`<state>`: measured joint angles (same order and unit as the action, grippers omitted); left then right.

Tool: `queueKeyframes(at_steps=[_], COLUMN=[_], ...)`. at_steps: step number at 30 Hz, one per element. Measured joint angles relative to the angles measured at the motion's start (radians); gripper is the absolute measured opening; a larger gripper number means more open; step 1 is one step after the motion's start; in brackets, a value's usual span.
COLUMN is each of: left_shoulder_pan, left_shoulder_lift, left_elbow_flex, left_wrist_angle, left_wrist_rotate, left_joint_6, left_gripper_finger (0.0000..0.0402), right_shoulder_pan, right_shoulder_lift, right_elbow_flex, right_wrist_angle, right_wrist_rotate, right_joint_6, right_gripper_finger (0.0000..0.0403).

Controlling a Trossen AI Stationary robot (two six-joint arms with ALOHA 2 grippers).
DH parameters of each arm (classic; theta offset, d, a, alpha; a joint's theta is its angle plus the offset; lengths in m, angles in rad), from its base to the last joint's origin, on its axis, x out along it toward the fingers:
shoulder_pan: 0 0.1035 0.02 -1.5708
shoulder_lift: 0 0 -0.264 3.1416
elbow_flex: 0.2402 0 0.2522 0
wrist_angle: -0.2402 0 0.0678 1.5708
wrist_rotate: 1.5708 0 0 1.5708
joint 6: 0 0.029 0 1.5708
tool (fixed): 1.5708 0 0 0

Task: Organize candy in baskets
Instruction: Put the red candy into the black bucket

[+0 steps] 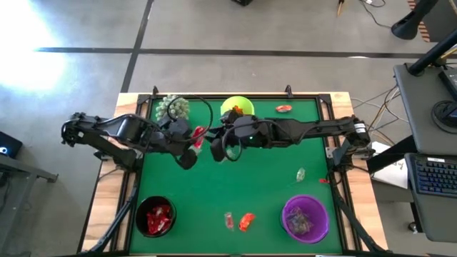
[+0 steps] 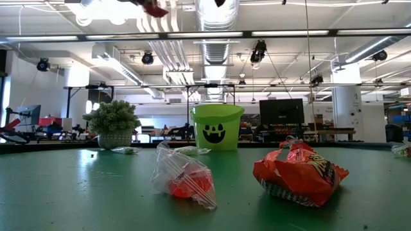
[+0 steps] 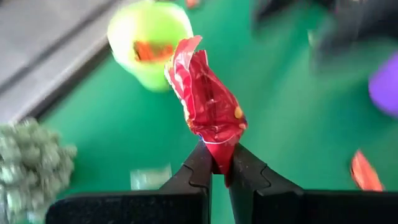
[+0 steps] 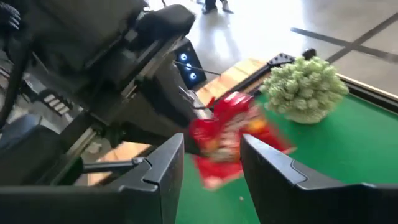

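Note:
My left gripper [image 1: 191, 141] is shut on a red candy wrapper [image 3: 208, 99] high above the table's middle left. My right gripper [image 4: 211, 171] faces it with fingers open, just clear of the wrapper's [image 4: 227, 134] free end. The lime green basket [image 1: 238, 108] stands at the far edge with orange candy inside. The black basket [image 1: 156, 216] with red candy stands near left, the purple basket [image 1: 305, 218] near right. Loose candy lies on the table: an orange one [image 1: 246, 221], a clear one [image 1: 228, 220], another clear one [image 1: 300, 173] and one at the far right [image 1: 284, 108]. My left gripper pinches one crimped end [image 3: 219, 157] of the red wrapper between its two fingertips. The fingers slant down from the table's left side. The wrapper sticks out past the fingertips, lifted clear of the table.
A spiky pale-green plant [image 1: 173, 107] stands at the far left, beside the green basket. In the low view a clear-wrapped candy [image 2: 183, 176] and an orange pack [image 2: 298, 172] lie close to the near edge. Bare green mat lies at the table's middle.

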<state>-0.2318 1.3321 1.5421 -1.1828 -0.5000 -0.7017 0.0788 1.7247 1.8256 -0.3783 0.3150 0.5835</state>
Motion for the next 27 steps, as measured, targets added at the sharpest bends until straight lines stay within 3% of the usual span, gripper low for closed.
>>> queueKeyframes(at_steps=[3, 13, 23, 27], left_shoulder_pan=[-0.012, -0.094, -0.248, -0.331], left_shoulder_lift=[-0.009, -0.015, -0.013, -0.010], left_elbow_flex=[0.000, 0.000, -0.002, -0.016], left_wrist_angle=[-0.076, -0.174, -0.223, -0.223], left_wrist_rotate=[0.110, 0.621, 0.869, 0.885], left_joint_6=[-0.020, -0.025, -0.158, -0.232], left_gripper_finger=[0.0004, 0.0004, 0.0004, 0.0004], right_shoulder_pan=[0.000, 0.019, 0.025, 0.024], right_shoulder_lift=[-0.039, -0.157, -0.201, -0.202], right_elbow_flex=[0.000, 0.000, 0.000, 0.000], right_wrist_angle=[-0.082, -0.293, -0.357, -0.375], right_wrist_rotate=[-0.010, -0.038, -0.035, -0.035], right_joint_6=[0.000, -0.009, -0.012, -0.009], right_gripper_finger=[0.0150, 0.0151, 0.0151, 0.0151])
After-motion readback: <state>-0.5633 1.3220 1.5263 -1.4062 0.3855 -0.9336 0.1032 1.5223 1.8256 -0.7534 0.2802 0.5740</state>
